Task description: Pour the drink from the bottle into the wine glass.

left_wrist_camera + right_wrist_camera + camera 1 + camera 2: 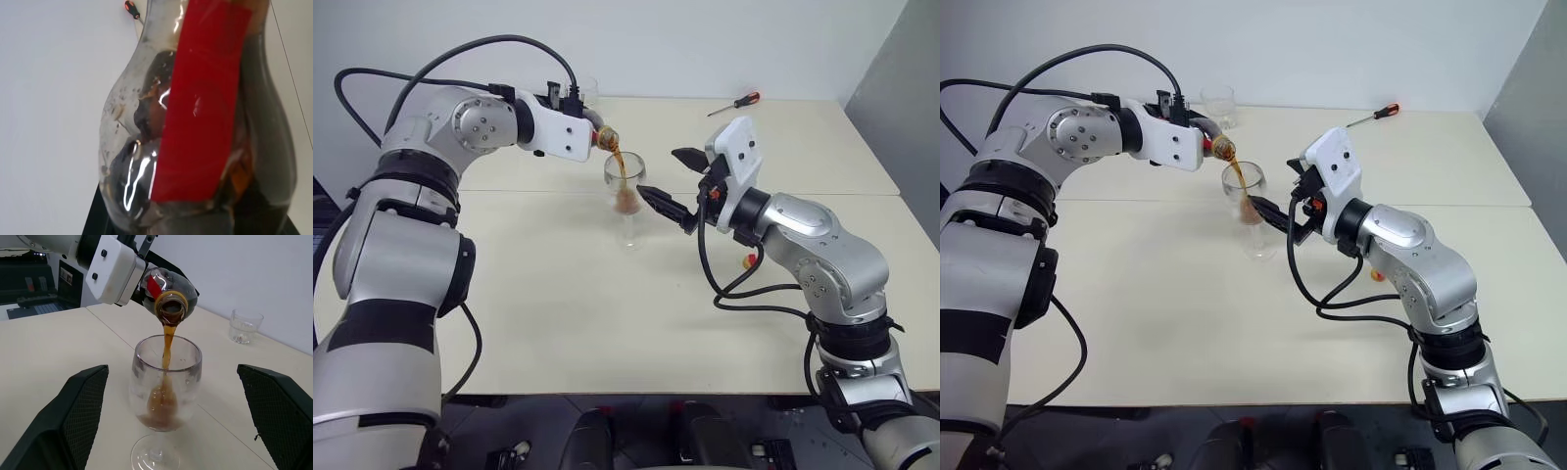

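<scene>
Clear plastic bottle [168, 289] count: one. Wine glass [164, 396]: one. Short tumbler [243, 326]: one, at the back of the table [558, 323] near the wall. Screwdriver [736, 103]: one, red-and-black handle, far back right, well apart from the rest. One small yellow-orange cap [750, 260] lies on the table beside the right forearm.

Left gripper [589, 119]: jaws clamped tight on the bottle body; the left wrist view looks straight onto the bottle's wall with its red label [205, 98] and dark liquid behind it.

Right gripper [171, 440]: jaws spread wide but not fully, holding nothing. The two black fingers [78, 416] flank the wine glass, one either side, both clear of the bowl with visible gaps. From the head views the gripper sits just right of the glass and points at it.

Bottle attitude: long axis tipped past level, mouth aimed down and toward the robot's right, base up toward the left wrist. The open mouth hangs just above the rim of the wine glass, not touching it.

Drink [167, 345]: a thin brown stream falls from the mouth into the bowl; a shallow pool sits at the bottom, bowl mostly unfilled.

Wine glass stands upright on its foot, mid-table, between the two arms, near the seam where the two tabletops meet.
</scene>
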You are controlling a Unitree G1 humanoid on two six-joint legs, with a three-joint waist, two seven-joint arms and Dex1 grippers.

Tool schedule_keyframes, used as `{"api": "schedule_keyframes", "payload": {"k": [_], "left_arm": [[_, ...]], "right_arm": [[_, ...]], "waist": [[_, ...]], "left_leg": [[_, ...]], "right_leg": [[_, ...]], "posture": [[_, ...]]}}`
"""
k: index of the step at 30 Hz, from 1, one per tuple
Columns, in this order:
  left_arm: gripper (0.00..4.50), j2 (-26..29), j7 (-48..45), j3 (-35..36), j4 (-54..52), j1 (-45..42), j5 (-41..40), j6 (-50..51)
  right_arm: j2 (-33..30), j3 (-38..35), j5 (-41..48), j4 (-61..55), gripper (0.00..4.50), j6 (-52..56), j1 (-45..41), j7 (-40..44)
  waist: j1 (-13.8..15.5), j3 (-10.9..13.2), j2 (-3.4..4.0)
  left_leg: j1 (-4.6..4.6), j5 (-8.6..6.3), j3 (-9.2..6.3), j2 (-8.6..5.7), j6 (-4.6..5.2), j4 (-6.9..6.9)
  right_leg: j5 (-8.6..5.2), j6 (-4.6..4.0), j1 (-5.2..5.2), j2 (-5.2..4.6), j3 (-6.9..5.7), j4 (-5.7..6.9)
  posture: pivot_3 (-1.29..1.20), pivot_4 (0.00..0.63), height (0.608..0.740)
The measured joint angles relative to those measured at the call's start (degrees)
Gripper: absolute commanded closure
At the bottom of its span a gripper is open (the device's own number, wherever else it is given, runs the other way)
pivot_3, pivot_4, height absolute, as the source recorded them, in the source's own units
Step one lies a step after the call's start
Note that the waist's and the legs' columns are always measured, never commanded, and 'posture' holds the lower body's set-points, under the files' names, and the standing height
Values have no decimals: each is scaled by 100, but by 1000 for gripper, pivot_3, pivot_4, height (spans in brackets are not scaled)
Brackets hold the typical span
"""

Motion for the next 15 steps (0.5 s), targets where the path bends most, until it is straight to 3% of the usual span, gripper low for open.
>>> {"api": "schedule_keyframes", "payload": {"k": [15], "left_arm": [[3182, 0, 94, -37, 2, -80, 46, -5]], "right_arm": [[16, 0, -1, 3, 0, 0, 0, 2]], "waist": [[-1, 0, 0]], "left_leg": [[0, 0, 1, 0, 0, 1]], "right_leg": [[0, 0, 0, 0, 0, 1]], "posture": [[0, 150, 740]]}}
